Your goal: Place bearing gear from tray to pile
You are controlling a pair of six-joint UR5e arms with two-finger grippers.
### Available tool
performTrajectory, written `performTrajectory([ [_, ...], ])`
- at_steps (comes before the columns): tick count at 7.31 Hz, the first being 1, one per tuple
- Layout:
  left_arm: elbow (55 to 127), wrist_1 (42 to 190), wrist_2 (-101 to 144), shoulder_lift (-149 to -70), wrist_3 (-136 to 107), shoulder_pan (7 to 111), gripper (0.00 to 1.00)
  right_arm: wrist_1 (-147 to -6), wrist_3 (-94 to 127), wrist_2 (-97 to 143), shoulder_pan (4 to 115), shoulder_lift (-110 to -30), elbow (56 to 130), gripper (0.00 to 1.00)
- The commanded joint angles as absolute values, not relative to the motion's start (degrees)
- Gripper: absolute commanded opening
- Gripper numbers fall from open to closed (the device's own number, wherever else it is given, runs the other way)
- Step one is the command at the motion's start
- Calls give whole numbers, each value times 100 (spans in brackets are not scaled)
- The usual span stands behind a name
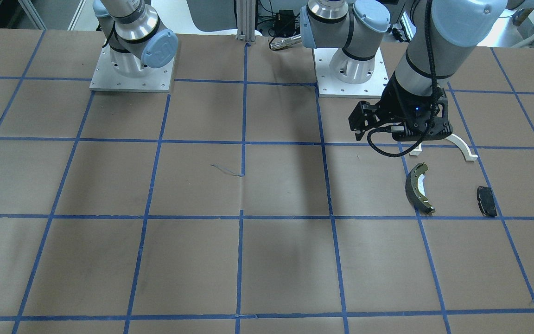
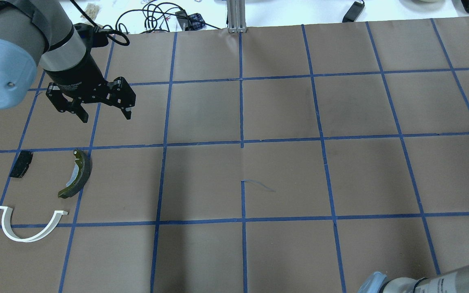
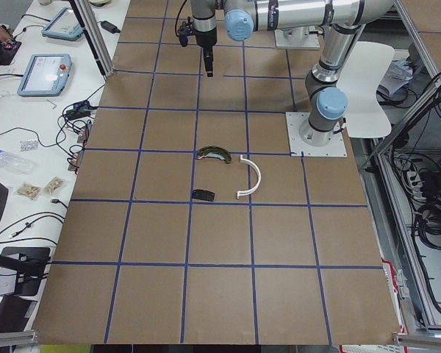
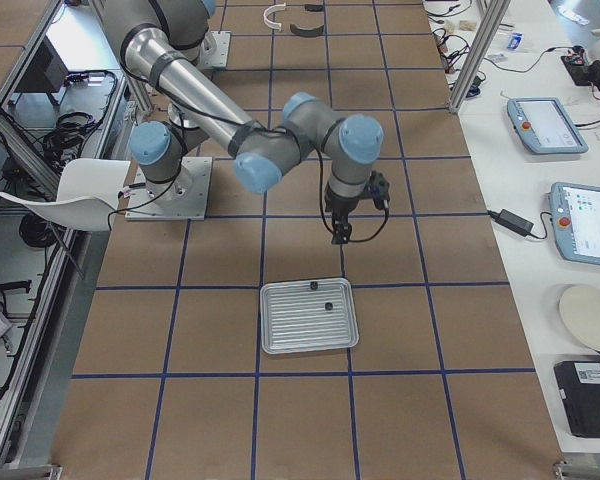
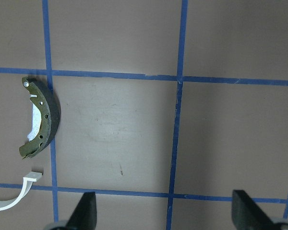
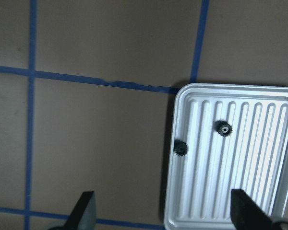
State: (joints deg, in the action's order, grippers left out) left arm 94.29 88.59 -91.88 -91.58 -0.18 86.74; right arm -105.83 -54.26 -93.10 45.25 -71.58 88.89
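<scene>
The silvery ribbed tray holds two small black bearing gears; it also shows in the exterior right view. My right gripper is open and empty, hovering over the table just beside the tray. The pile lies at the other end: a white half-ring arc, an olive brake shoe and a black pad. My left gripper is open and empty, hovering above the table just beyond the brake shoe.
The table is covered in brown paper with a blue tape grid. An aluminium post and cables stand at the far edge. The arm bases stand on metal plates.
</scene>
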Motion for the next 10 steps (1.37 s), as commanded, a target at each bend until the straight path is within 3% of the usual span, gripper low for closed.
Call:
performTrajectory([
  [1,9439,8868,-9185,-9149,-18,8684,100,-12071,-6571,-9334,4070,-6208,8973,100],
  [6,9457,8877,-9193,-9158,-9,8684,100,-12445,-6707,-9229,3937,-5704,9254,99],
  [7,9457,8877,-9193,-9167,-9,8675,100,-12463,-6645,-9229,3937,-5704,9324,82],
  [9,9448,8877,-9193,-9132,-9,8675,100,-12489,-6461,-9246,3937,-5678,9334,82],
  [10,9448,8877,-9193,-9149,-9,8675,100,-12489,-6451,-9246,3937,-5669,9343,72],
])
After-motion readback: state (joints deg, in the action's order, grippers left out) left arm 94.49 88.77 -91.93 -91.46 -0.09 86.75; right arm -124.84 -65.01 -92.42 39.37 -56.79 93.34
